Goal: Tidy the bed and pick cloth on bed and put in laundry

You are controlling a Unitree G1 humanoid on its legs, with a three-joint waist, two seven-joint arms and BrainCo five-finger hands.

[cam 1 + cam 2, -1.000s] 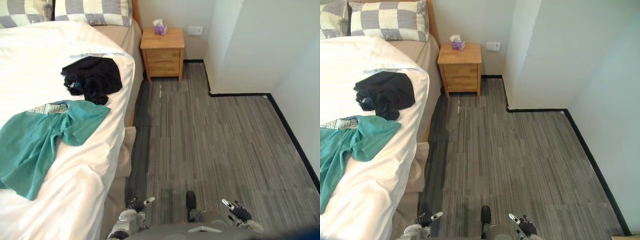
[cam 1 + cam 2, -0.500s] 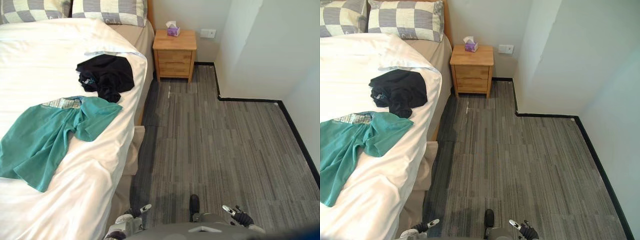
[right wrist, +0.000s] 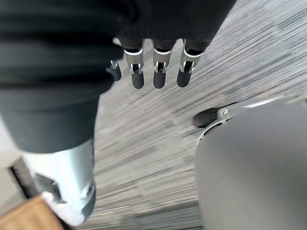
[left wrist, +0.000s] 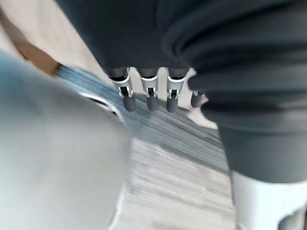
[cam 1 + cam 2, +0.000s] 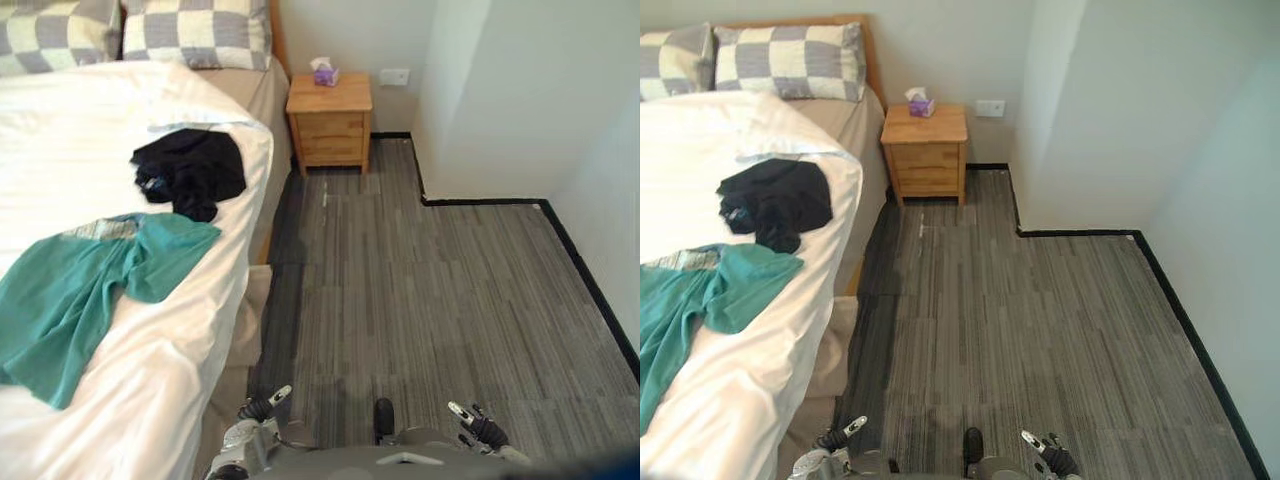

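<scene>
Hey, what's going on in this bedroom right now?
The robot stands on the grey floor beside the bed, its left hand and right hand hanging low with straight fingers, holding nothing. A teal cloth and a black cloth lie on the white cover near the bed's edge, neither picked up yet. A wooden nightstand sits by the head of the bed.

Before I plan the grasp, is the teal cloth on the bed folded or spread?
Spread, rumpled: the teal cloth sprawls loosely over the bed, unfolded.
</scene>
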